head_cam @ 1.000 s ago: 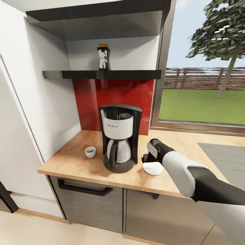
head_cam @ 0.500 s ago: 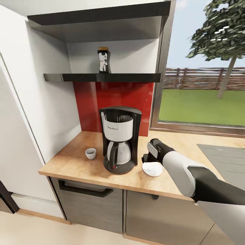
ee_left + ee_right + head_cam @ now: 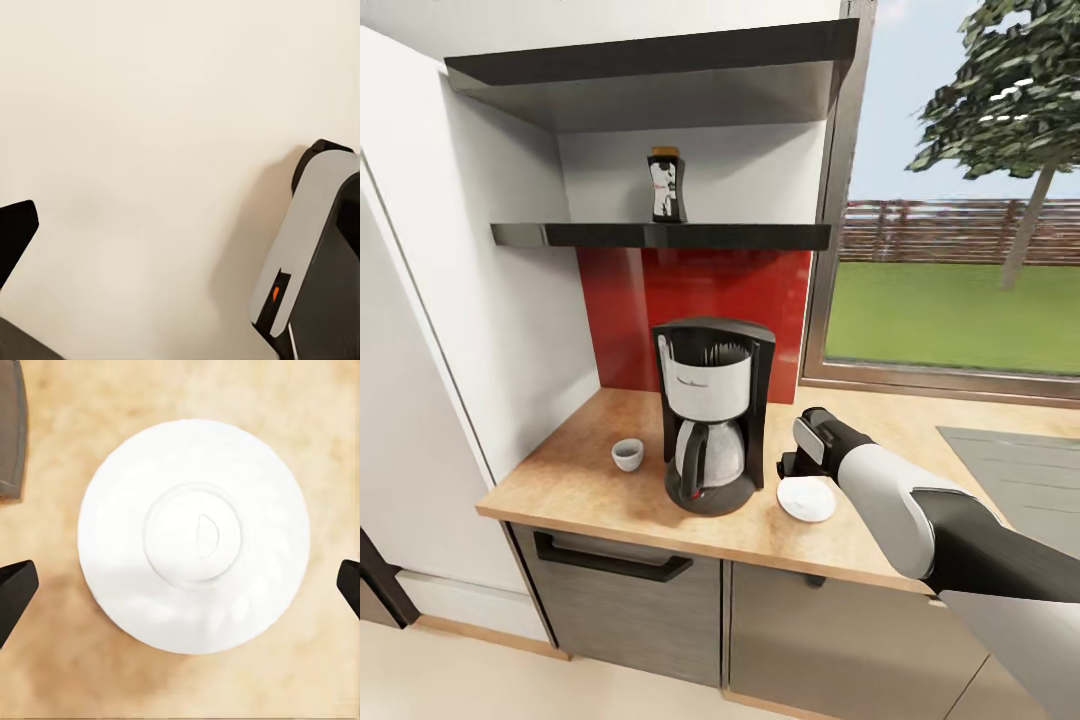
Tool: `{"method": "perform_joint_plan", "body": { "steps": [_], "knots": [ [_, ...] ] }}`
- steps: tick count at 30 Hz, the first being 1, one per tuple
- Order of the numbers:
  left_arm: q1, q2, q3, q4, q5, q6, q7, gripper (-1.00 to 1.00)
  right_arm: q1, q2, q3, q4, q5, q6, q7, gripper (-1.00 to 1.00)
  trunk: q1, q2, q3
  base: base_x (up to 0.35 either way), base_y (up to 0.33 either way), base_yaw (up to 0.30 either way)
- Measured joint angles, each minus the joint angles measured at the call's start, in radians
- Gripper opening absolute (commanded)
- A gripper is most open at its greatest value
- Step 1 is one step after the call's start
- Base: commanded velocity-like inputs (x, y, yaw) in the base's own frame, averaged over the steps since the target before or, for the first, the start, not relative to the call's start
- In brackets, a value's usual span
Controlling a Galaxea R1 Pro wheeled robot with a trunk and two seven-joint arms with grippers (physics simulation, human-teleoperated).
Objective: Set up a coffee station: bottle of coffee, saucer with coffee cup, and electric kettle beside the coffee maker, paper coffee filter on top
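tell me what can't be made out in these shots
- Right gripper, head view: its fingers are hidden behind the wrist above the saucer.
- Bottle of coffee, head view: label too small to read.
- Coffee maker, head view: the white band's lettering is too small to read.
- Left gripper, left wrist view: finger bodies cut off by the frame edges.

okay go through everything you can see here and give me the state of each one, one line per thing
coffee maker: upright on the kitchen countertop, carafe in place.
coffee cup: upright, on the countertop left of the coffee maker, not on the saucer.
saucer: flat on the countertop right of the coffee maker, empty.
bottle of coffee: upright, capped, on the kitchen shelf.
right end effector: open, above the saucer, holding nothing.
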Motion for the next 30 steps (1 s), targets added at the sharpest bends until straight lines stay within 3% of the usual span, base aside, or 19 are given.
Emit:
{"method": "perform_joint_plan", "body": {
  "steps": [12,16,22,30],
  "knots": [
    [0.0,0.0,-0.001,0.0,-0.002,-0.002,0.0,1.0,0.0,0.0,0.0,0.0,-0.001,0.0,0.001,1.0,-0.046,0.084,0.038,0.0,0.0,-0.012],
    [0.0,0.0,-0.002,0.0,-0.002,-0.007,0.0,1.0,0.0,-0.001,0.0,0.0,-0.001,0.0,0.001,1.0,-0.046,0.084,0.038,0.0,0.0,-0.198],
    [0.0,0.0,-0.003,0.0,-0.002,-0.081,0.001,1.0,0.0,-0.009,0.0,0.0,-0.003,0.0,0.002,1.0,-0.046,0.085,0.038,-0.006,0.0,-0.287],
    [0.0,0.002,-0.001,0.0,0.0,-0.081,0.001,1.0,0.0,-0.019,0.0,0.0,-0.002,0.0,0.001,1.0,-0.046,0.085,0.038,-0.285,0.0,-0.195]
  ]
}}
